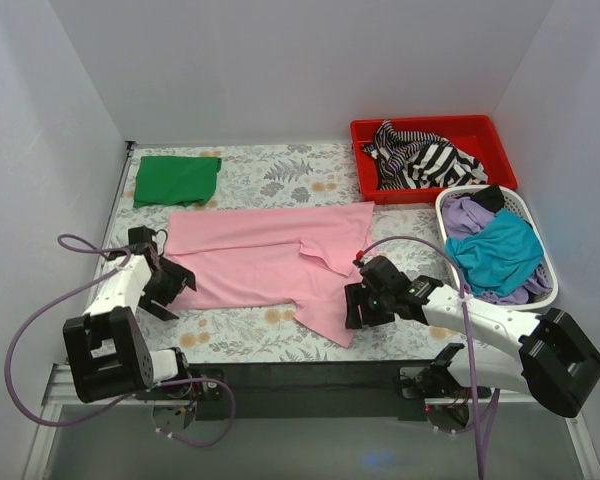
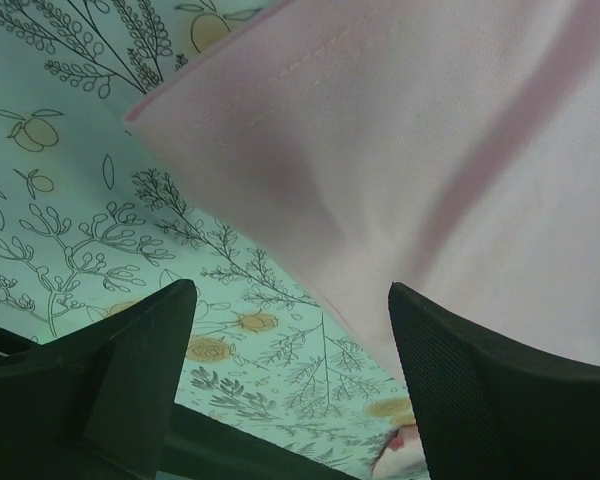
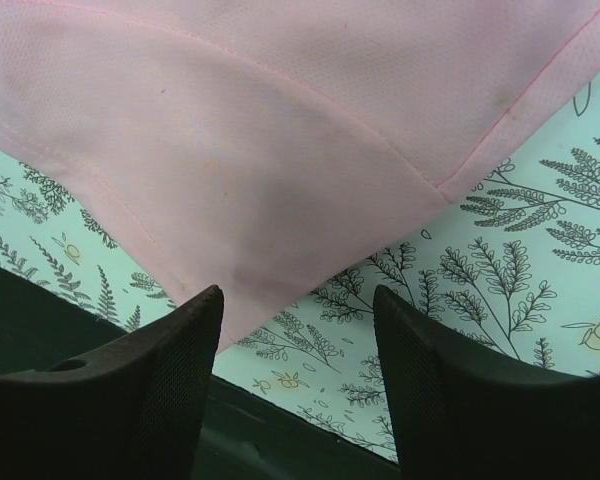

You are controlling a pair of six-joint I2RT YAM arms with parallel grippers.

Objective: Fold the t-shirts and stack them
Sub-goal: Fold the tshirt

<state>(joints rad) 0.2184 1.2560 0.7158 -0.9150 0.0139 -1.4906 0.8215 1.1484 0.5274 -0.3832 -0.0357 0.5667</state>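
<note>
**A:** Why do both arms crouch at the near edge?

**B:** The left pincer [image 1: 168, 285] stands open at the near left corner of the large light pink cloth t-shirt [image 1: 260, 255]. The right pincer [image 1: 362, 300] gapes over its near right flap. Neither has cloth between its jaws. I'd judge they're set to take two corners for one fold.

**A:** And the shirt?

**B:** Spread mid-way on the leaf-printed counter [image 1: 270, 170], partly doubled over at its right.

**A:** Farther back?

**B:** A folded dark green t-shirt [image 1: 176, 180] lies far left, probably the stack's base. The white slotted plastic basket [image 1: 552, 290] holds a teal shirt [image 1: 495, 250] and a purple shirt [image 1: 465, 215]. Behind it, the red plastic bin [image 1: 420, 122] keeps a black-and-white striped shirt [image 1: 425, 155], unfolded.
</note>
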